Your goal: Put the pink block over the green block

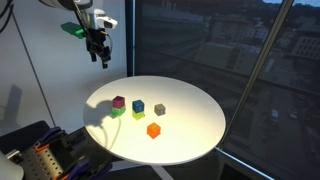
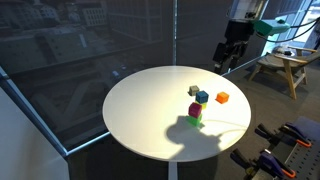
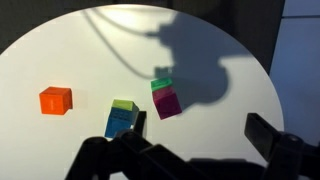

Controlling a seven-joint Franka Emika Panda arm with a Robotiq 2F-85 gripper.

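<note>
The gripper (image 2: 226, 60), fingers spread and empty, is shown raised above the rim of the round table (image 2: 140, 110), well apart from the pink block (image 2: 195, 109), which is seen stacked on the green block (image 2: 194, 120) below it.

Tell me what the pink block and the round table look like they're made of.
The pink block looks like painted wood or solid plastic. Its magenta colour is flat and even, its edges are crisp and it shows no gloss, but which of the two it is stays open. The table seems to be white laminate or painted board, since its top is smooth, uniform and matte and catches sharp shadows.
</note>
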